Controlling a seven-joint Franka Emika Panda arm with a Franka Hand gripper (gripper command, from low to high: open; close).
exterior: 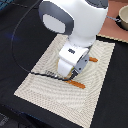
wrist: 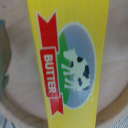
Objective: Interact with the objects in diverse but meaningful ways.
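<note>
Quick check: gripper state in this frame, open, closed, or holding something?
Gripper: cannot be told; its fingers are hidden under the arm in the exterior view, and the wrist view shows only the yellow butter box.

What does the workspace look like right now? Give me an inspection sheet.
Surface: beige placemat on a black table.
Job's things: yellow butter box lying on a round wooden plate.
Clutter: two orange-brown pieces beside the arm, too blurred to identify.
Grippers: gripper low over the mat, fingers hidden; open or shut cannot be told.
Cables: black cable arcs on the exterior view's left.
Surroundings: beige pot at the exterior view's upper right.
</note>
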